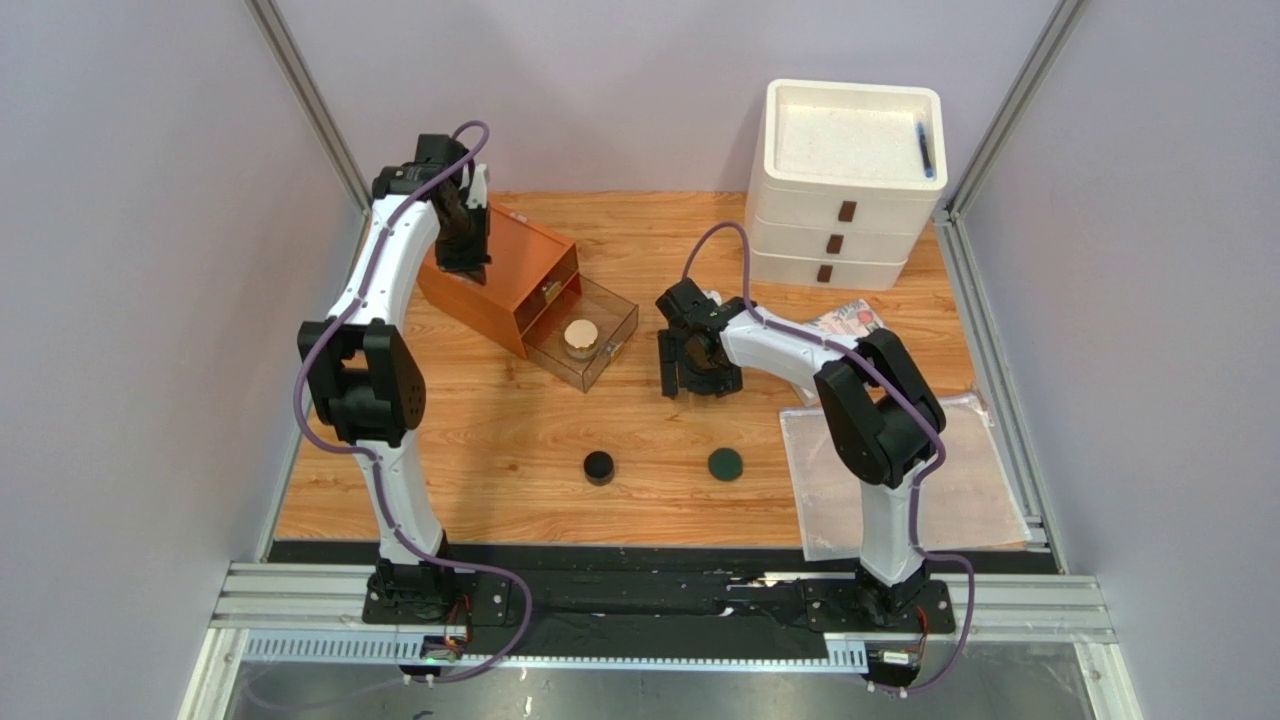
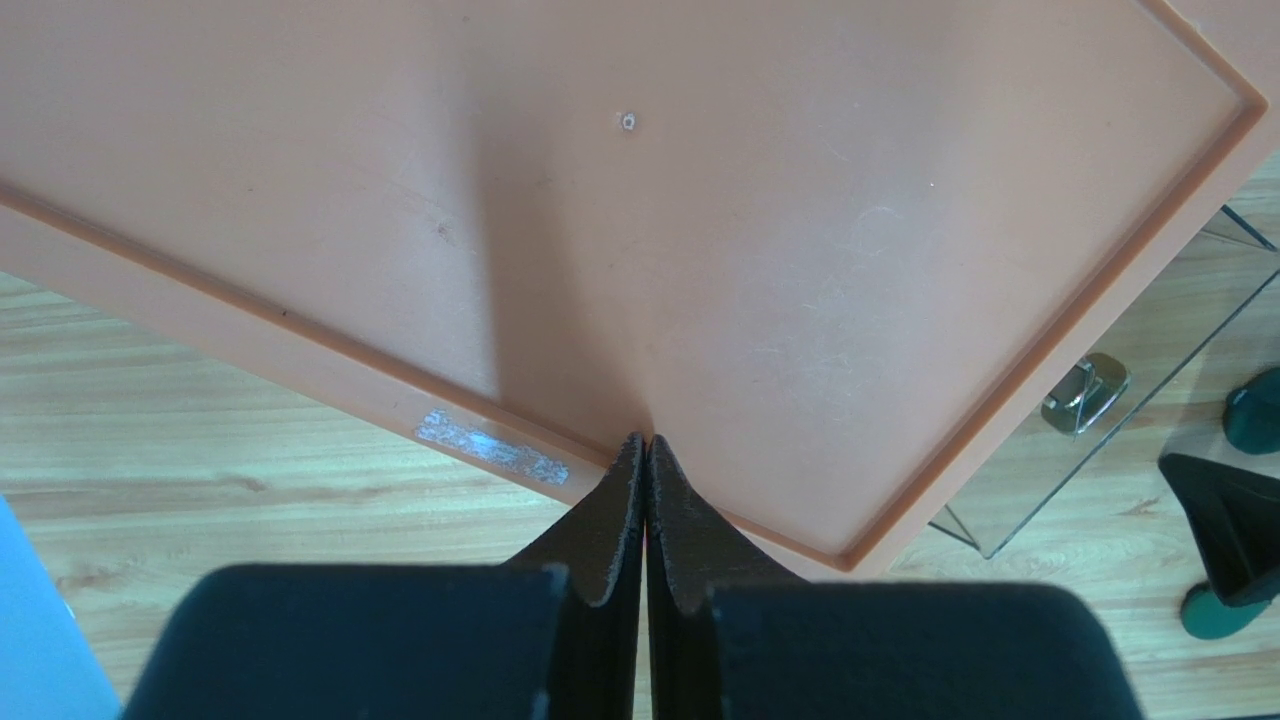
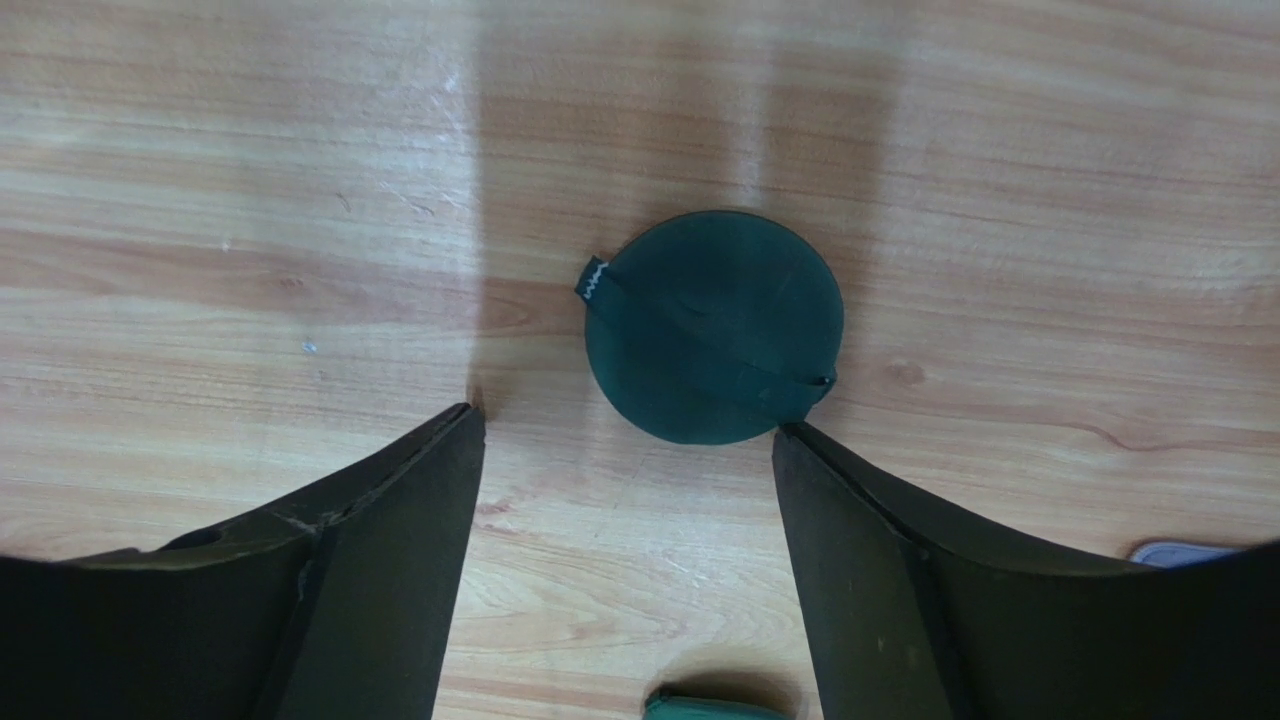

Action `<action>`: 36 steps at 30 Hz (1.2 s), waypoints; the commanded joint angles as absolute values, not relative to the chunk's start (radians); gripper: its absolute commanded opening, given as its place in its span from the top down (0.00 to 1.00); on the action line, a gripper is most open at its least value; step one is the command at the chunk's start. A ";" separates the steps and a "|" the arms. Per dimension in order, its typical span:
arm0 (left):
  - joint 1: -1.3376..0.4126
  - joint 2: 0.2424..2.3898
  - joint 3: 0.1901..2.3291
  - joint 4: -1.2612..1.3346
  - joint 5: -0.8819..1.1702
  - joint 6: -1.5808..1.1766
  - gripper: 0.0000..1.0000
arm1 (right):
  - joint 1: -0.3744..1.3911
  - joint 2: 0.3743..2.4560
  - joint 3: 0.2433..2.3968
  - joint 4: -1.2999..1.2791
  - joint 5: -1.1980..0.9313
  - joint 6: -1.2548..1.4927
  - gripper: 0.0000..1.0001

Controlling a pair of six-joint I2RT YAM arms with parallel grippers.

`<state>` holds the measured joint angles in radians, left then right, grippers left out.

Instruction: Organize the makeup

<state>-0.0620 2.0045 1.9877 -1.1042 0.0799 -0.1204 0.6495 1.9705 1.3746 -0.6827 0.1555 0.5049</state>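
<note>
My left gripper (image 1: 463, 267) is shut with nothing in it, and its tips (image 2: 646, 440) rest on the flat top of the orange box (image 2: 751, 225). A clear drawer (image 1: 586, 348) stands pulled out of that box, with a beige-lidded round jar (image 1: 580, 333) inside. My right gripper (image 1: 684, 372) hovers open over the mid table. In the right wrist view a dark green disc (image 3: 714, 323) with a ribbon across it lies just beyond the open fingers (image 3: 628, 425). Another green piece (image 3: 718, 705) peeks in at the bottom edge. A dark green disc (image 1: 727, 465) and a black round pot (image 1: 600, 467) lie nearer the front.
A white three-drawer unit (image 1: 842, 180) stands at the back right. A colourful printed packet (image 1: 851, 318) and a large clear plastic bag (image 1: 962, 480) lie on the right side. The drawer's clear wall and metal handle (image 2: 1085, 393) show beside the orange box.
</note>
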 commanded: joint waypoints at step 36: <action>-0.058 1.986 1.948 -1.173 0.084 -0.103 1.00 | 0.640 1.927 1.523 -0.567 0.121 0.462 1.00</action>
